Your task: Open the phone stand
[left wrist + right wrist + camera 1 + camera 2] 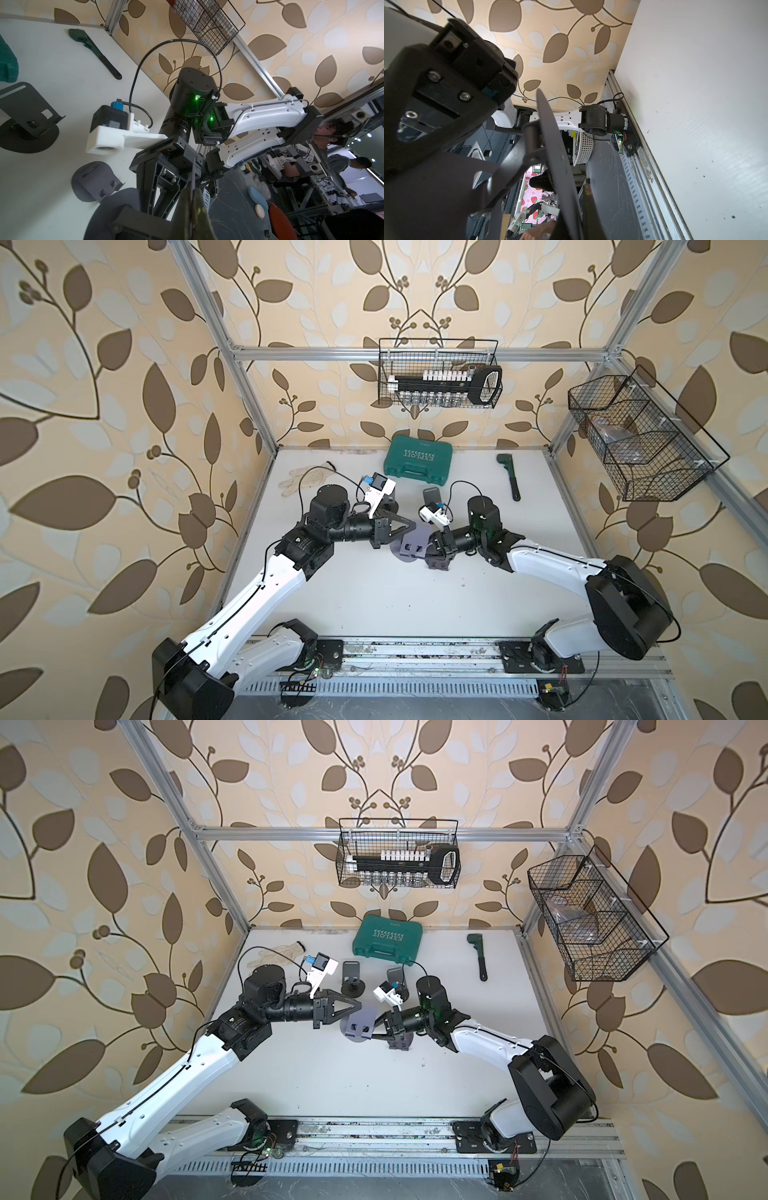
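The phone stand [409, 545] [356, 1028] is a grey round base with a hinged plate, held flat above the middle of the table between both arms. My left gripper [409, 527] [358, 1007] [193, 207] is shut on a thin edge of the stand [193, 172], at the plate's far side. My right gripper [427, 549] [374, 1029] [575, 218] is shut on the rim of the round base [550, 135]. In the right wrist view the plate angles a little away from the base at the hinge [531, 133].
Two other black stands [352, 977] [395, 973] stand upright just behind the grippers. A green tool case [417, 460], a wrench [510, 479] and a white glove [297, 481] lie at the back. Wire baskets [440, 373] [636, 439] hang on the frame.
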Controlling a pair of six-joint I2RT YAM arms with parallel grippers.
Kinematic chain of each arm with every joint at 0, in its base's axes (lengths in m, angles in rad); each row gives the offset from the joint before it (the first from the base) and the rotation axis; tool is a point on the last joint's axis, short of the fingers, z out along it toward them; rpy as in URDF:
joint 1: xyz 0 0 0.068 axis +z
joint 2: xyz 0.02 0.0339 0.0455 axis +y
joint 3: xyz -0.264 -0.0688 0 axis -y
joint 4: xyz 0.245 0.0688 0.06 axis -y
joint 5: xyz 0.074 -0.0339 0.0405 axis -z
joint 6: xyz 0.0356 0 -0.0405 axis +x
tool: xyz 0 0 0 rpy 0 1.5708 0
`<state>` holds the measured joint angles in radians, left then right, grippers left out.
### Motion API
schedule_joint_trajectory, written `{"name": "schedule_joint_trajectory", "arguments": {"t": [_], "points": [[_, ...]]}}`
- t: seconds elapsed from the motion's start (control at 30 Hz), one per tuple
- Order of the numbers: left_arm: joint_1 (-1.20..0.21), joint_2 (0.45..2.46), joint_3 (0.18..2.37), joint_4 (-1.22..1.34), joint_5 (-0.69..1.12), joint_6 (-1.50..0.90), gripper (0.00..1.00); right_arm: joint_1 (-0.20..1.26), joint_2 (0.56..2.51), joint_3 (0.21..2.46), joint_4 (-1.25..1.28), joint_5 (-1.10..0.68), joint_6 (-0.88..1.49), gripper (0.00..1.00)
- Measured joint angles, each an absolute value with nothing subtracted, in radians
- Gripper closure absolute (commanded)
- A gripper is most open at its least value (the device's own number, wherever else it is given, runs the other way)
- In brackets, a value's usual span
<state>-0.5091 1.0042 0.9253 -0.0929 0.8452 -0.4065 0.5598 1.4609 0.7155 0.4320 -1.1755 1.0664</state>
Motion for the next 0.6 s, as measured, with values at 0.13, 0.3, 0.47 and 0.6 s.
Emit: {"name": "schedule_joint_trajectory", "arguments": {"t": [0.13, 0.3, 0.47, 0.6], "points": [[-0.510, 1.000, 0.926, -0.115, 0.839, -0.307, 1.00, 0.555, 1.460, 0.709, 0.410, -1.175, 1.073, 1.00], [-0.510, 0.986, 0.942, -0.171, 0.825, -0.190, 1.00, 0.549, 1.459, 0.709, 0.386, -1.175, 1.077, 1.00], [-0.511, 0.986, 0.966, -0.221, 0.822, -0.123, 1.00, 0.547, 1.458, 0.712, 0.371, -1.176, 1.083, 1.00], [-0.511, 1.005, 1.012, -0.275, 0.828, -0.072, 1.00, 0.543, 1.458, 0.725, 0.360, -1.180, 1.084, 1.00]]}}
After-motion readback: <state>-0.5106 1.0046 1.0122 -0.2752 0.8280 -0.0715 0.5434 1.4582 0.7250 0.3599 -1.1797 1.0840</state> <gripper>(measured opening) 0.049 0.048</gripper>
